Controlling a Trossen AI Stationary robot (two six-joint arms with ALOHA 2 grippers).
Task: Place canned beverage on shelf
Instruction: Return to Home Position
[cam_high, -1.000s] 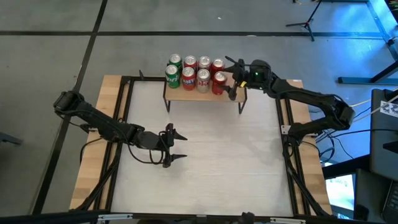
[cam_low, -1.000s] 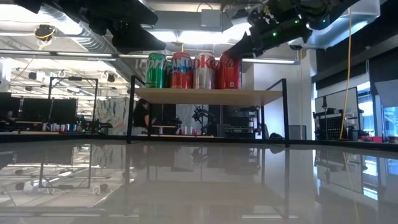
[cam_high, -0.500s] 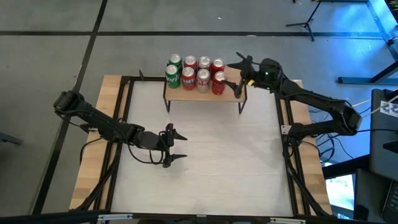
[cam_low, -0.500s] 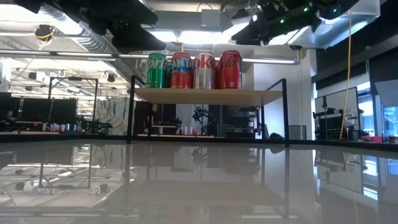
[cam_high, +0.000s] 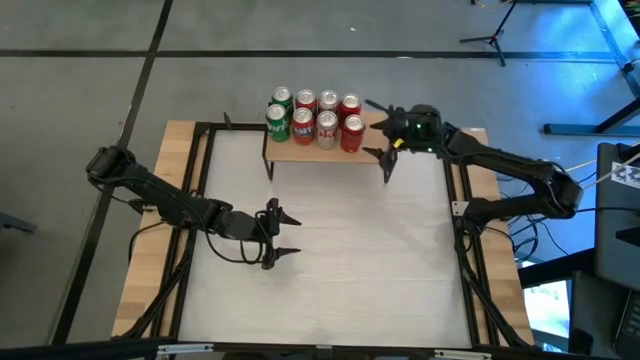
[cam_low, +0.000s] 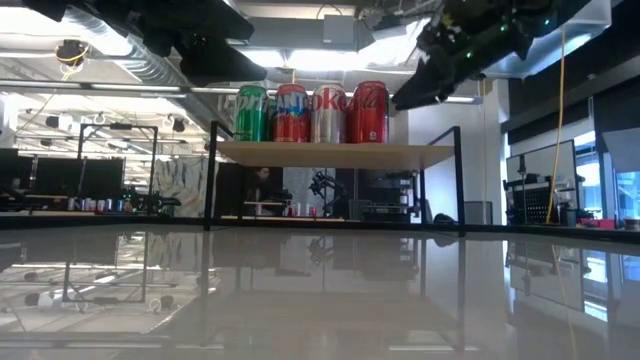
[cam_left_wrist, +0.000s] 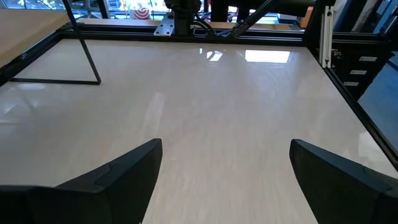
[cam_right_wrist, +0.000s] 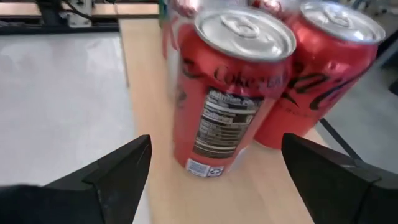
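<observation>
Several cans, red, silver and green, stand upright in two rows on the light-wood shelf (cam_high: 320, 152), which stands on thin black legs at the table's far side. The near-right red Coke can (cam_high: 352, 133) shows large in the right wrist view (cam_right_wrist: 233, 87), standing on its base on the board (cam_right_wrist: 146, 99). My right gripper (cam_high: 375, 128) is open just right of that can, level with the shelf's right end, and touches nothing; it also shows in the low view (cam_low: 420, 90). My left gripper (cam_high: 285, 238) is open and empty over the table's left middle.
A black metal frame (cam_high: 455, 190) borders the white table top. The shelf's right part beside the cans is bare wood (cam_low: 420, 155). The wide white table top (cam_left_wrist: 205, 106) lies between the two arms. A person moves in the room far behind the table (cam_low: 262, 185).
My right gripper has drawn back from the near-right red can toward the table's right edge and risen, then come down again beside the shelf's right end. The cans have stayed upright where they were.
</observation>
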